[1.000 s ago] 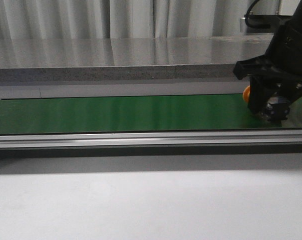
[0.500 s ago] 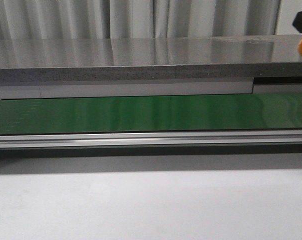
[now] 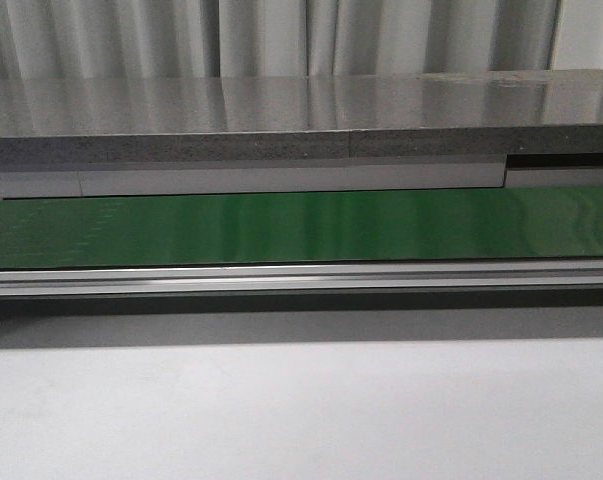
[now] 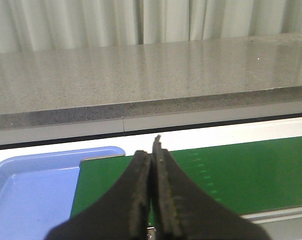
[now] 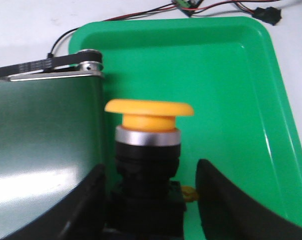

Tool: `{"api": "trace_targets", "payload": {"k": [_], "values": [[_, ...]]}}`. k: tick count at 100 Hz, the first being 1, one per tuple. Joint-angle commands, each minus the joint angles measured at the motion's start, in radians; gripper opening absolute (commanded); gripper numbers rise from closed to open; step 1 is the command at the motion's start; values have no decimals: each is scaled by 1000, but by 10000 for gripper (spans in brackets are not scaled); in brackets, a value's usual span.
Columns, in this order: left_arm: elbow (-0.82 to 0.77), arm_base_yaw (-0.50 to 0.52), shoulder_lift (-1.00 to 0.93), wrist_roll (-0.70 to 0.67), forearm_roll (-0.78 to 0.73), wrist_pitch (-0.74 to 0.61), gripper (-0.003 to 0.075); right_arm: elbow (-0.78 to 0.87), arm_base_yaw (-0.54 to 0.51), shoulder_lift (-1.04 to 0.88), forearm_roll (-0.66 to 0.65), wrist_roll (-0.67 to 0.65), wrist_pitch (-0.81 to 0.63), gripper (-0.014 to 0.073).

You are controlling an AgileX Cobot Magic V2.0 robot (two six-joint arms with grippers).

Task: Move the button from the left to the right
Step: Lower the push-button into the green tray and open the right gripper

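The button (image 5: 149, 145) has a yellow disc cap, a silver ring and a black body. In the right wrist view it sits between the fingers of my right gripper (image 5: 151, 167), which is shut on its body, with the cap past the fingertips. It hangs over the green tray (image 5: 226, 75), beside the end of the green belt (image 5: 40, 135). My left gripper (image 4: 149, 147) is shut with nothing in it, above the belt's other end (image 4: 241, 170). Neither gripper nor the button shows in the front view.
A blue tray (image 4: 30, 185) lies past the belt's left end. The belt roller (image 5: 88, 62) and wires (image 5: 231, 6) sit by the green tray's rim. In front, the belt (image 3: 301, 225) runs between a metal rail (image 3: 301, 278) and a grey stone counter (image 3: 301, 110).
My right gripper, low on the belt's right end a second ago with the button, rose and went off the front view's right edge. The belt there is bare now.
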State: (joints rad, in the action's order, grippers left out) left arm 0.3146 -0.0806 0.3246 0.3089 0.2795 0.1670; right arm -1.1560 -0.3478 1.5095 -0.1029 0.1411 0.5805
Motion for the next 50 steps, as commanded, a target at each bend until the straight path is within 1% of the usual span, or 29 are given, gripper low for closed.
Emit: {"api": "trace_targets", "payload": {"k": [1,22,50], "values": [[28,-7,7,0,10,-82,-20,-28,-32,-13,-12,21,-75,174],[28,-7,7,0,10,-82,-20,-28,-64,91,-12,38,-95,174],[28,-7,7,0,10,-82,-20,-28,-66,207,-12,41,-125,174]]}}
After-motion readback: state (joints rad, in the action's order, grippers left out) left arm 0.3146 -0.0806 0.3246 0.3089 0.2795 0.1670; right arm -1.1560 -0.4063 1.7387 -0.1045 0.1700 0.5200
